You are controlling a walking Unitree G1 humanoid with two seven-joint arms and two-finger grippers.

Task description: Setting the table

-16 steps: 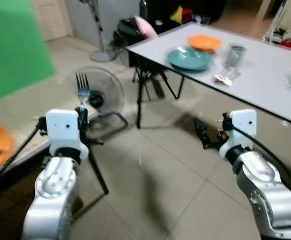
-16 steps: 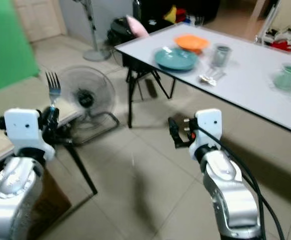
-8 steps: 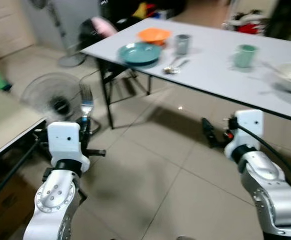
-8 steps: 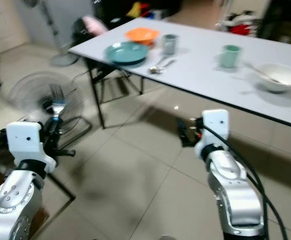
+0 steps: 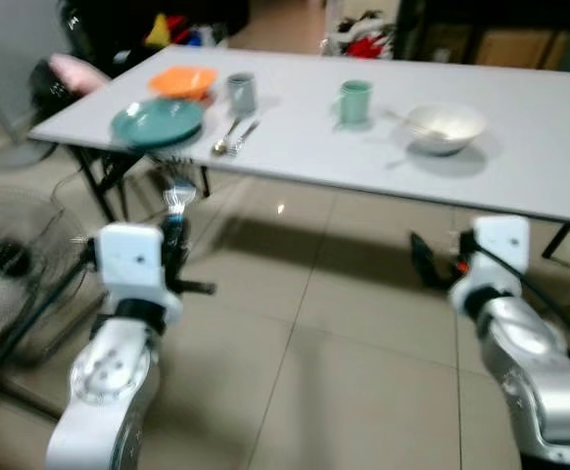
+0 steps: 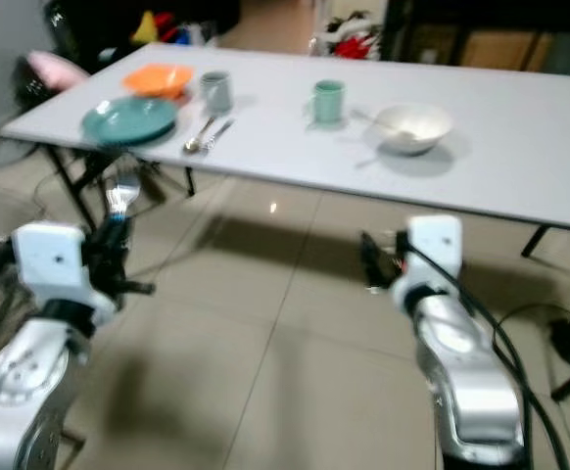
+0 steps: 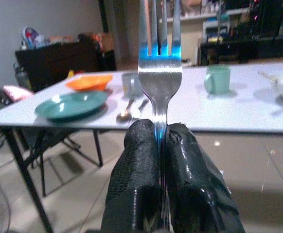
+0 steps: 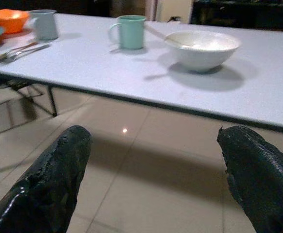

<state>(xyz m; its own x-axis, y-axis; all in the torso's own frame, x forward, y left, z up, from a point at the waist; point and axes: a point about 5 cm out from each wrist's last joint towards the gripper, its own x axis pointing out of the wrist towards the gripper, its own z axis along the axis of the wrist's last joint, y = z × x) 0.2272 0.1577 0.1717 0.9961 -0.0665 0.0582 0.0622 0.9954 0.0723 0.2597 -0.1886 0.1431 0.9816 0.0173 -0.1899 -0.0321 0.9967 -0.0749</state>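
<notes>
Carrying the fork (image 7: 159,68) upright, the left gripper (image 7: 161,145) is pinching its handle tightly between its jaws; it is needing a steady approach toward the teal plate (image 5: 156,121) on the desk (image 5: 520,166). The right gripper (image 8: 156,174) is hanging spread and empty. Since a second ago, the desk is sitting nearer and squarer.

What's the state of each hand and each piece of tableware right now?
left hand: shut on fork
fork: upright, tines up
right hand: open, holding nothing
green mug: upright on table
white bowl: upright, utensil inside
teal plate: flat on table
</notes>
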